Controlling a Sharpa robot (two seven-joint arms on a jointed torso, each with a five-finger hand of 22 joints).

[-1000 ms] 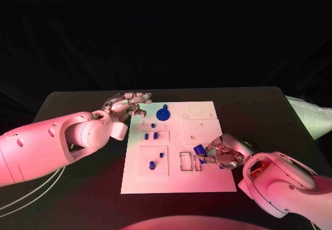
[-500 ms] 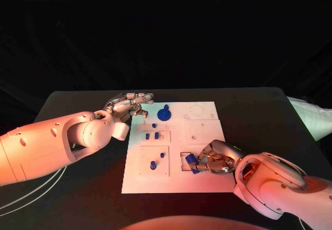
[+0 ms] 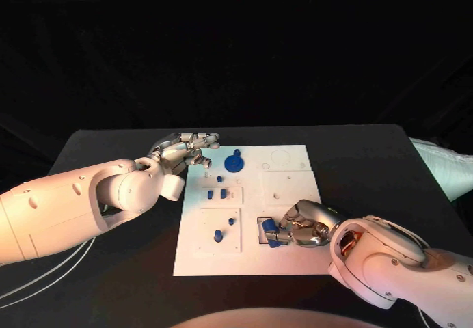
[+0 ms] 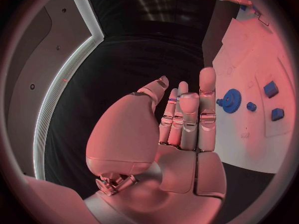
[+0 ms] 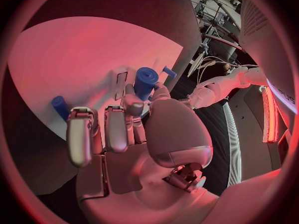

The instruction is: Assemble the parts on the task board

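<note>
We log the task board (image 3: 296,263) in the middle of the black bench (image 3: 109,147), roughly square, with bare bench on every side of it.

Right hand (image 3: 296,229) sits low over the board's lower right part, near the board's right edge. Its fingers (image 5: 118,127) are curled around a blue cylindrical part (image 3: 275,237), held at the rectangular slots (image 3: 264,229) in the lower centre of the board. In the right wrist view the part (image 5: 144,82) stands between thumb and fingers just above the white surface, next to a slot; whether it touches the board we cannot tell.

Left hand (image 3: 184,152) hovers at the board's upper left corner, over its left edge. Fingers straight and close together, holding nothing; the left wrist view shows the palm (image 4: 168,149) bare.

Other parts on the board: a blue gear (image 3: 234,162) in the upper middle, two small blue blocks (image 3: 223,194) left of centre, and two blue pegs (image 3: 217,235) in the lower left panel. The board's upper right area is open white surface.
</note>
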